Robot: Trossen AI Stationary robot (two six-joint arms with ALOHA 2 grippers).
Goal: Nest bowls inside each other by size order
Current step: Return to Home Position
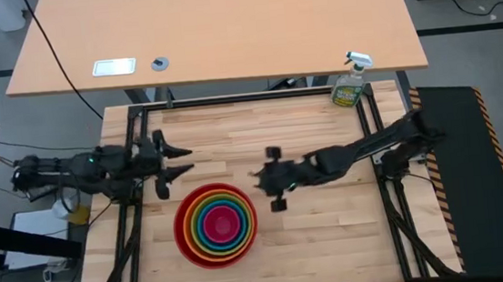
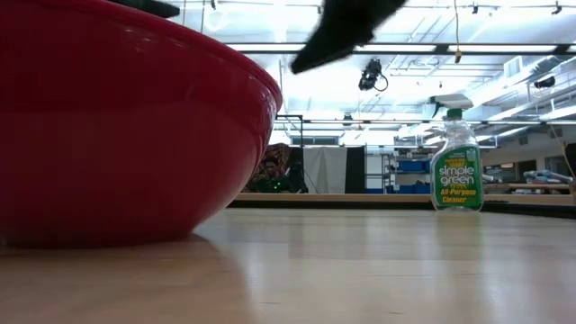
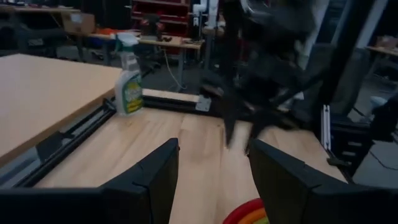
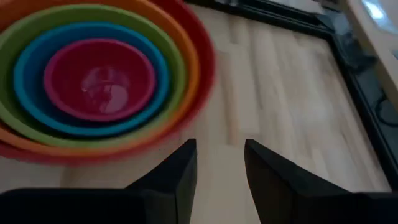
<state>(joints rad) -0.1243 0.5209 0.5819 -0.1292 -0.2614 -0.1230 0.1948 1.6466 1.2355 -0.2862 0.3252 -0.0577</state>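
All five bowls sit nested near the table's front: the red bowl point(image 1: 215, 226) rests on its base on the wood and holds the orange point(image 4: 189, 56), lime green point(image 4: 18, 37), blue point(image 4: 31, 59) and magenta pink bowl point(image 4: 99, 78). My left gripper point(image 1: 184, 161) is open and empty, to the far left of the stack. My right gripper point(image 1: 269, 179) is open and empty, just right of the stack's rim. The red bowl fills the left of the low view point(image 2: 117, 117).
A spray bottle point(image 1: 350, 85) with yellowish liquid stands at the table's far right corner; it shows in the low view point(image 2: 456, 166) and left wrist view point(image 3: 129, 78). A black frame point(image 1: 230, 100) borders the table. Bare wood lies right of the bowls.
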